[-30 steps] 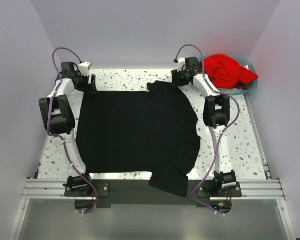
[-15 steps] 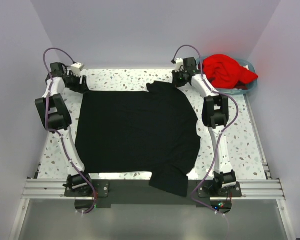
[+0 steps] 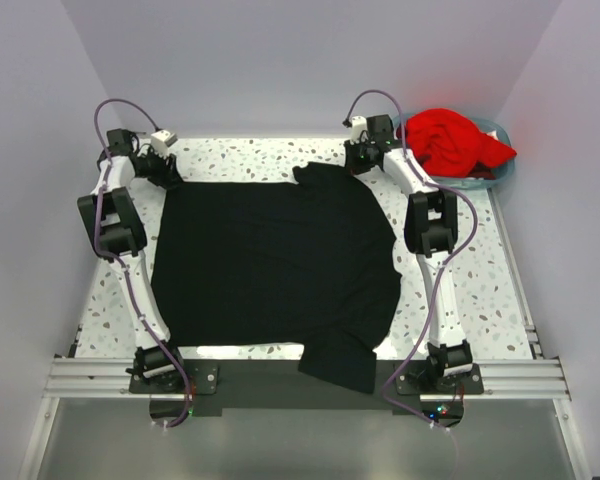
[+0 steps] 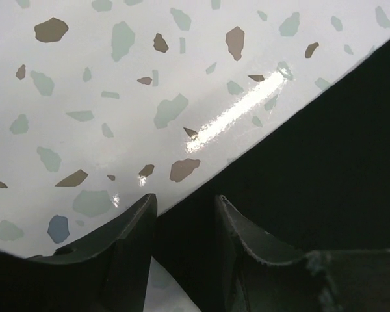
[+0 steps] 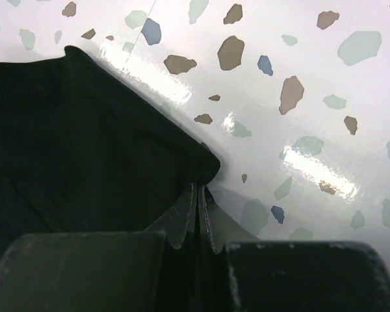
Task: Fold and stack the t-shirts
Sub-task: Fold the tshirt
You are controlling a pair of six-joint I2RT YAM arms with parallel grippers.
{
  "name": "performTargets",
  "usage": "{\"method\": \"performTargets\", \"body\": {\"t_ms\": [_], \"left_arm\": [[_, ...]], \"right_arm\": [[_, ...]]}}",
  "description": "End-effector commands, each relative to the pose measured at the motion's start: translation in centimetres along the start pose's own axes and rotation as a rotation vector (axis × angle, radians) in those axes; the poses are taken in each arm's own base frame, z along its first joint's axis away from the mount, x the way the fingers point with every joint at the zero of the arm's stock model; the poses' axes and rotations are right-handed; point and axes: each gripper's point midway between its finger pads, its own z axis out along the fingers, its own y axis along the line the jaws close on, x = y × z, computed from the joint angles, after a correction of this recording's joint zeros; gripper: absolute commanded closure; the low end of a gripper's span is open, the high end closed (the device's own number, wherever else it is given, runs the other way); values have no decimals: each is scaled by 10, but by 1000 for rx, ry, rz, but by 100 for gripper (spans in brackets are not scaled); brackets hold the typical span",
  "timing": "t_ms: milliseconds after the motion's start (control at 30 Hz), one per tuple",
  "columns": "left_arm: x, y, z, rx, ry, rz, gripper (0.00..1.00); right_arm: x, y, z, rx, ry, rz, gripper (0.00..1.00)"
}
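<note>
A black t-shirt (image 3: 275, 265) lies spread flat on the speckled table, one sleeve (image 3: 340, 365) hanging over the near edge. My left gripper (image 3: 165, 172) is at its far left corner. In the left wrist view its jaws stand apart (image 4: 185, 201) with the corner of the black cloth (image 4: 325, 162) between them, not pinched. My right gripper (image 3: 355, 160) is at the far right shoulder. It is shut (image 5: 199, 188) on a bunched edge of the black t-shirt (image 5: 84, 130). A red t-shirt (image 3: 450, 140) lies crumpled in the basket.
The light blue basket (image 3: 500, 178) stands at the far right corner of the table. Grey walls close in the left, back and right sides. An aluminium rail (image 3: 300, 378) with both arm bases runs along the near edge.
My left wrist swung out to the left, then came back a little toward the shirt's far left corner. The right arm and the black shirt lie as before.
</note>
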Motion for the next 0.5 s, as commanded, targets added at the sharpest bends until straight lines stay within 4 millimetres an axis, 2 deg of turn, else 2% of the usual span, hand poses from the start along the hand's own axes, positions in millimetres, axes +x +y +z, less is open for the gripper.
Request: {"method": "performTargets", "body": {"t_ms": [0, 67, 167, 200, 300, 333, 400, 467], "left_arm": [[-10, -5, -5, 59, -46, 27, 55], [-14, -8, -7, 79, -71, 17, 57], [-21, -9, -9, 83, -98, 16, 66], [-23, -9, -9, 86, -107, 12, 74], [-30, -8, -11, 90, -126, 18, 86], [-32, -9, -12, 89, -130, 23, 95], [-33, -7, -13, 81, -130, 26, 100], [-34, -6, -13, 73, -127, 30, 100]], "right_arm": [[-35, 2, -16, -17, -92, -46, 100], [-37, 1, -17, -16, -98, -46, 100], [-42, 1, -18, -19, -113, -43, 100], [-44, 1, -19, -24, -118, -38, 100], [-57, 0, -25, -24, -155, -30, 100], [-59, 0, -26, -28, -160, -28, 100], [-68, 0, -31, -28, -185, -26, 100], [-74, 1, -34, -32, -198, -32, 100]]}}
